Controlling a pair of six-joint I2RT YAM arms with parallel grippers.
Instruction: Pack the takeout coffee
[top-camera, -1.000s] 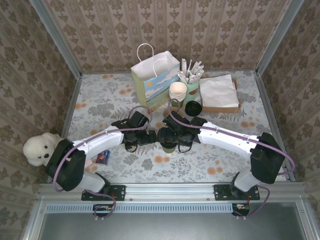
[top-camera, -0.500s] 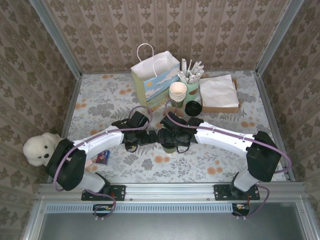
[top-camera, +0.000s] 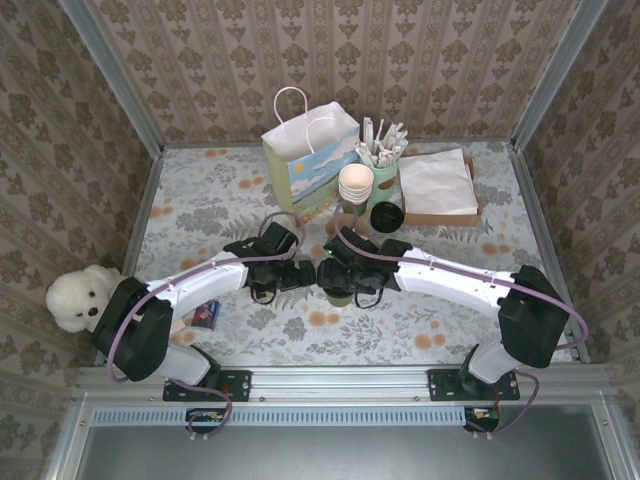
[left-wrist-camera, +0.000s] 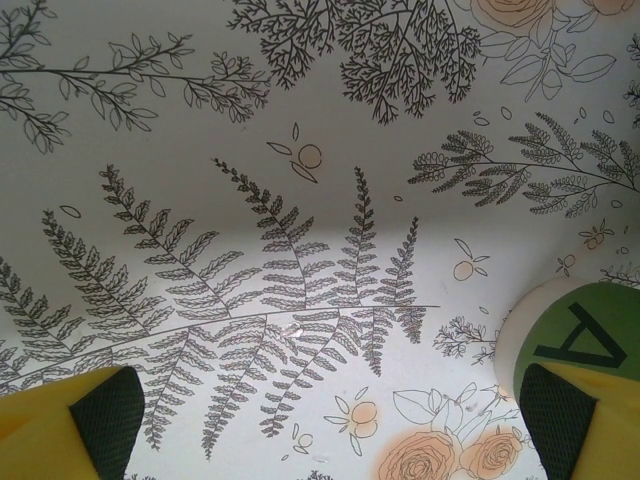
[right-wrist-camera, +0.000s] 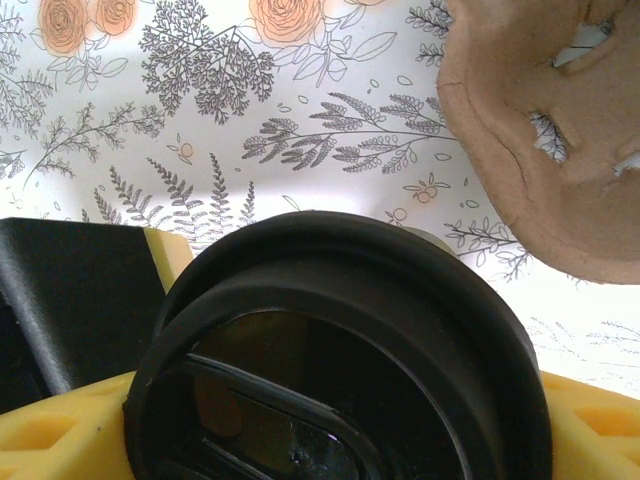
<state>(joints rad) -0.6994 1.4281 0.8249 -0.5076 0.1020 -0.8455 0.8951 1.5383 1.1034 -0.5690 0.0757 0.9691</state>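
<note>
Patterned wallpaper walls in a table covered by a floral cloth. At the far middle stands a green and blue paper bag. To its right are a green cup of white sticks and a stack of napkins. The cream paper cup stands just right of the bag, on the near side of the stick cup, with a loose black lid beside it. A teddy bear sits at the near left edge.

The two arms meet at the table's middle. The left gripper hangs low over the cloth with its fingers spread wide and holding nothing. The right gripper straddles a black-lidded green cup, yellow fingers on either side; I cannot tell whether they press on it. The brown pulp carrier lies just beyond that cup, toward the cream cup.
</note>
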